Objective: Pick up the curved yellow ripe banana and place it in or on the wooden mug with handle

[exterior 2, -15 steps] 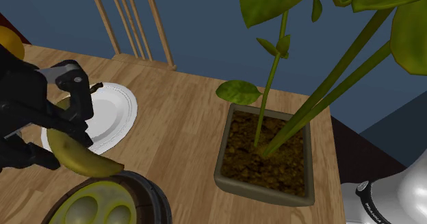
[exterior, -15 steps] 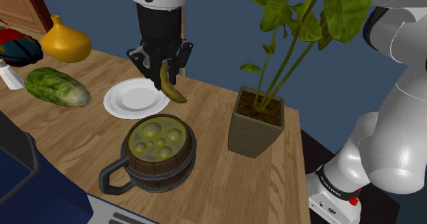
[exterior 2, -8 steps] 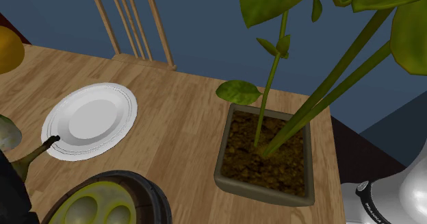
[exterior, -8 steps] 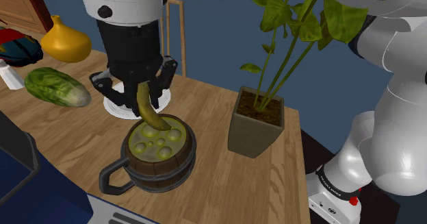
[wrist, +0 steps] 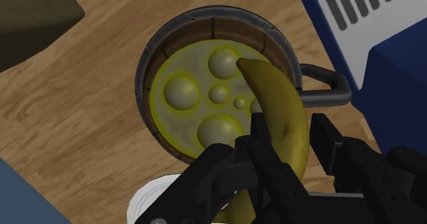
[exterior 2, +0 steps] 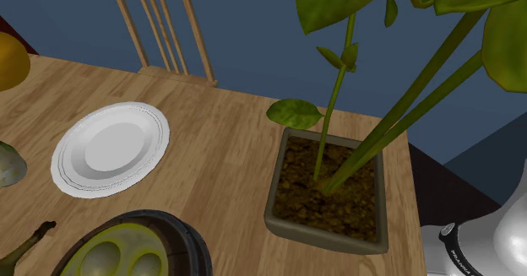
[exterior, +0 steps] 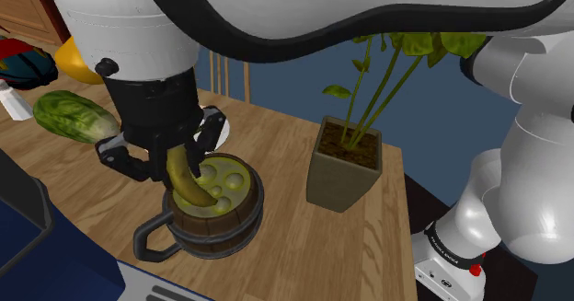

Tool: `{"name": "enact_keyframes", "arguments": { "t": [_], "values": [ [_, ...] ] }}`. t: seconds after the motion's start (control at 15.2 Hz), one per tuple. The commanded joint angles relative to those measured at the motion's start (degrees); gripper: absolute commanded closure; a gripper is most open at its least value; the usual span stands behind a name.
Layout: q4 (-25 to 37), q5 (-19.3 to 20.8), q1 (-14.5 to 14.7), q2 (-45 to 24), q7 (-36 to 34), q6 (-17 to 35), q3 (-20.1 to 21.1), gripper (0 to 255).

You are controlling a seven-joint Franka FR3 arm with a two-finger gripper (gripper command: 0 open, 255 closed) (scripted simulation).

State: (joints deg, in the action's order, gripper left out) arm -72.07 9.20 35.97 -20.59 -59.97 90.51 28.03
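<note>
The yellow banana (exterior: 187, 181) hangs upright between my gripper's (exterior: 173, 164) black fingers, its lower end over the wooden barrel mug (exterior: 217, 218). In the wrist view the banana (wrist: 281, 117) is clasped between both fingers (wrist: 263, 149), and its tip reaches over the mug's bubbly yellow-green filling (wrist: 203, 94), near the rim (wrist: 146, 65) on the handle (wrist: 323, 85) side. My gripper (wrist: 293, 147) is shut on the banana. In the second exterior view the banana's stem (exterior 2: 25, 242) pokes in beside the mug (exterior 2: 139, 247).
A white plate (exterior 2: 110, 148) lies behind the mug. A potted plant (exterior: 345, 166) stands to the shoulder view's right of the mug. A green vegetable (exterior: 72, 117) and a yellow gourd (exterior 2: 8, 59) sit at the left. A blue box (wrist: 386, 58) lies past the table edge by the handle.
My arm has carried the banana from above the plate toward the table's near edge and lower, so that it now hangs over the mug. In the second exterior view the gripper has left the frame.
</note>
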Motion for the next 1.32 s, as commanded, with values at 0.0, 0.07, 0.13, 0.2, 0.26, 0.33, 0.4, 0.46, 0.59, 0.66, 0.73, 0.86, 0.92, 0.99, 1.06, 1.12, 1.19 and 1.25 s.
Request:
{"name": "enact_keyframes", "arguments": {
  "t": [0.0, 0.07, 0.13, 0.2, 0.26, 0.33, 0.4, 0.46, 0.59, 0.66, 0.73, 0.86, 0.92, 0.99, 1.06, 1.12, 1.19, 1.25],
  "values": [
    [-2.4, -0.3, -0.5, 0.6, 0.2, 1.9, -0.1, 255],
    [-3.5, -0.4, -0.7, 0.8, 0.2, 2.7, -0.1, 255],
    [-4.5, -0.4, -0.9, 1.0, 0.2, 3.6, -0.1, 255],
    [-5.5, -0.5, -1.0, 1.1, 0.2, 4.5, -0.1, 255],
    [-6.5, -0.6, -1.1, 1.3, 0.2, 5.3, -0.1, 255],
    [-7.4, -0.6, -1.2, 1.4, 0.2, 6.1, -0.1, 255],
    [-8.3, -0.6, -1.3, 1.5, 0.2, 6.9, -0.1, 255],
    [-9.2, -0.7, -1.4, 1.6, 0.2, 7.7, -0.2, 255],
    [-10.3, -0.7, -1.6, 1.7, 0.2, 8.7, -0.2, 255],
    [-10.2, -0.7, -1.6, 1.6, 0.2, 8.7, -0.2, 255],
    [-10.2, -0.7, -1.6, 1.6, 0.2, 8.7, -0.2, 255],
    [-10.2, -0.7, -1.6, 1.6, 0.2, 8.7, -0.2, 255],
    [-10.2, -0.7, -1.6, 1.6, 0.2, 8.7, -0.2, 255],
    [-10.2, -0.7, -1.6, 1.6, 0.2, 8.7, -0.2, 255],
    [-10.2, -0.7, -1.6, 1.6, 0.2, 8.7, -0.2, 255],
    [-10.2, -0.7, -1.6, 1.6, 0.2, 8.7, -0.2, 0],
    [-10.2, -0.7, -1.6, 1.6, 0.2, 8.7, -0.2, 0],
    [-10.2, -0.7, -1.5, 1.6, 0.2, 8.7, -0.2, 0]
  ]
}}
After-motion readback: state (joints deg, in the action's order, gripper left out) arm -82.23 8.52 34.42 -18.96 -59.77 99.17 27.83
